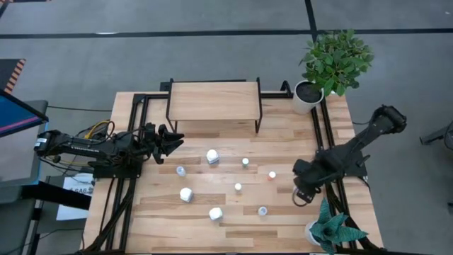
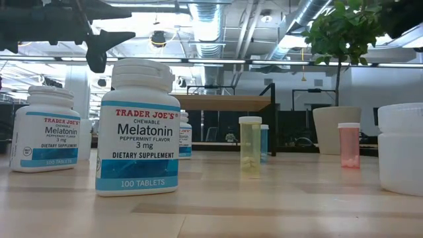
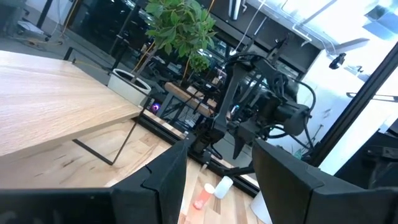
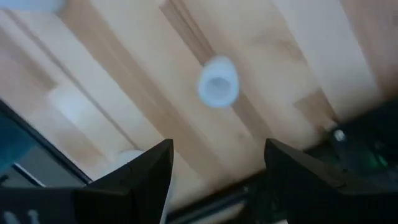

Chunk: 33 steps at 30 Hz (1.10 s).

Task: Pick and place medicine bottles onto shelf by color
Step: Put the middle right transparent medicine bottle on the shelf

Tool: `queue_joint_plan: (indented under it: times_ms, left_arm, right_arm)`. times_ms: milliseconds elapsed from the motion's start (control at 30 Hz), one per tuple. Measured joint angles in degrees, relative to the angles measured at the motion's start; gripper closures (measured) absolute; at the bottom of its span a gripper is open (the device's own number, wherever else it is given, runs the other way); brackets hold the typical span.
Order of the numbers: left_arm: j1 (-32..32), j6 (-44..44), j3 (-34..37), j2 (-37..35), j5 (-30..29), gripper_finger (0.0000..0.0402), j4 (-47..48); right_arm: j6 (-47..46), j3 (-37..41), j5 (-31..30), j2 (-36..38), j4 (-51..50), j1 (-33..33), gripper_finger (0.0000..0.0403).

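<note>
over table's right side, right gripper [image 1: 300, 199] wide, empty — left gripper [image 1: 177, 142] part-open; empty.

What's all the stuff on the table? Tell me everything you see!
Big white bottles: three, white, mid table.
Small bottles: five, four pale and one orange-red, scattered among them.
Shelf: one, light wood on black legs, far edge.
Plants: two, green in white pots, right side.
Table: one, light wood.
Left gripper: open, empty, near the shelf.
Right gripper: open, empty, over the right side.
</note>
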<state>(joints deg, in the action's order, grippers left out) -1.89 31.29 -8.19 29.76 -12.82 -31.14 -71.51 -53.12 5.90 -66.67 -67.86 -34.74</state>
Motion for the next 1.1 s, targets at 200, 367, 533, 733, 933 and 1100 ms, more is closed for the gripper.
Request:
queue_joint_plan:
  times_ms: [200, 367, 533, 733, 933, 1100]
  left_arm:
    - [-0.02, -0.22, 0.0, -0.01, -0.07, 0.0231, 0.01]
    - [0.0, -0.55, 0.0, -0.02, -2.12, 0.0231, 0.53]
    - [0.0, -0.57, 0.0, 0.0, -2.99, 0.0231, 0.92]
    - [0.0, -0.59, 0.0, 0.0, -2.99, 0.0231, 0.9]
    - [0.0, -0.59, 0.0, 0.0, -2.99, 0.0231, 0.9]
    - [0.0, -0.59, 0.0, 0.0, -2.99, 0.0231, 0.87]
  right_arm:
    - [-2.88, 5.88, -6.56, 4.26, 7.05, -6.78, 0.0127]
    - [1.24, 7.73, -7.39, 1.18, 7.17, -9.06, 0.0127]
    - [3.08, 7.86, -8.26, -2.12, 7.17, -8.54, 0.0127]
    - [5.93, 7.86, -9.03, -6.07, 7.1, -6.36, 0.0127]
    - [9.98, 7.86, -9.1, -8.76, 10.54, -2.74, 0.0126]
    - [13.48, 7.86, -8.99, -11.88, 12.11, 0.2, 0.0126]
